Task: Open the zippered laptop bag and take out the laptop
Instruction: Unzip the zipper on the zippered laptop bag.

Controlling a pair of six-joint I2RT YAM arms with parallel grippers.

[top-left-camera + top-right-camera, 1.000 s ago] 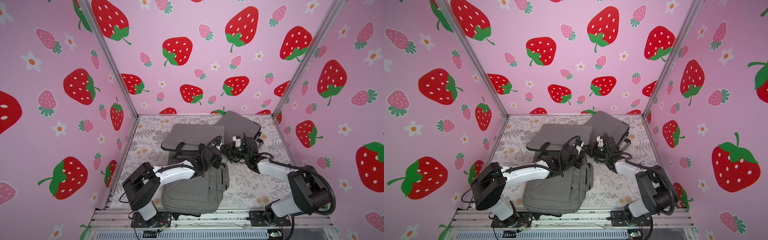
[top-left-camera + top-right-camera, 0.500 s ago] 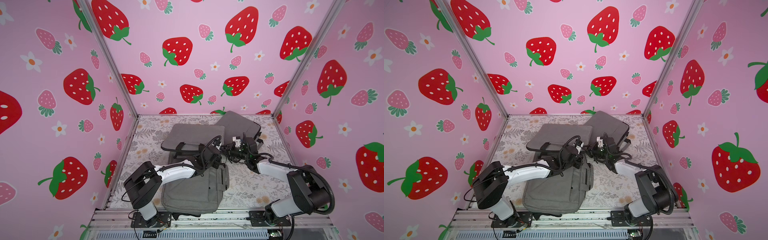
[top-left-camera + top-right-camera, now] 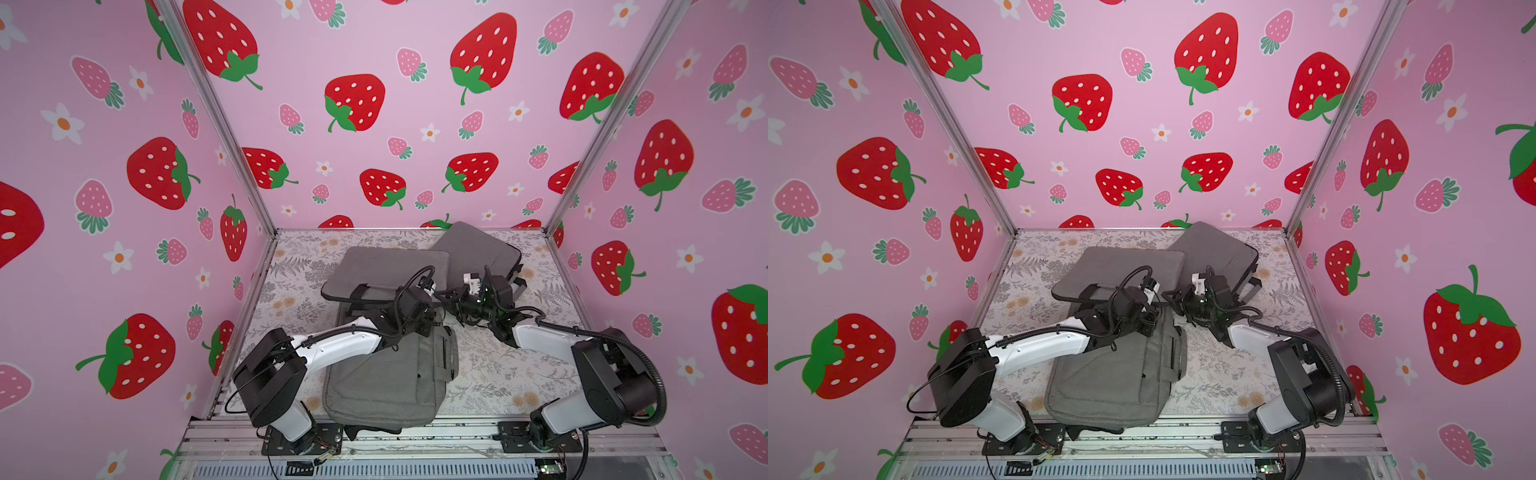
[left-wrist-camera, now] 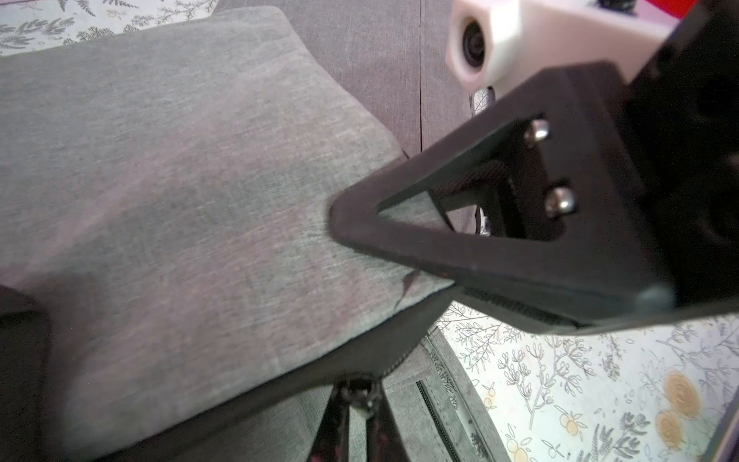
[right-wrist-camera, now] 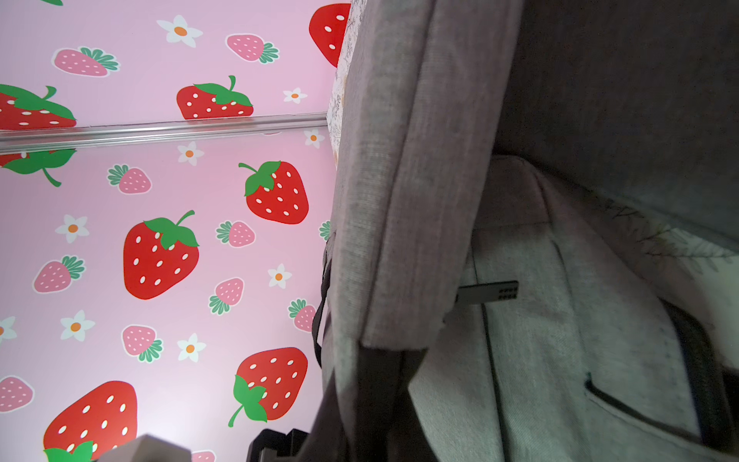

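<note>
A grey zippered laptop bag [image 3: 386,266] [image 3: 1121,262] lies mid-table, its near edge resting on a larger grey bag [image 3: 390,374]. My left gripper [image 4: 362,404] [image 3: 430,322] is shut on a small zipper pull [image 4: 362,394], on the black zip band under the bag's near right corner. The right gripper [image 3: 444,296] [image 5: 382,400] is shut on that corner's padded fabric edge [image 5: 400,200]. One of its black fingers [image 4: 420,244] rests on the bag's top. The laptop is hidden.
A darker grey sleeve [image 3: 473,249] lies at the back right, partly under the laptop bag. The larger front bag has a carry handle [image 3: 451,353] and a pocket zip [image 4: 438,420]. Pink strawberry walls [image 3: 374,124] close in three sides of the floral tabletop [image 3: 498,374].
The left gripper's fingers have closed onto the zipper pull. Both arms have stayed almost where they were, and the right gripper keeps its hold on the bag's corner.
</note>
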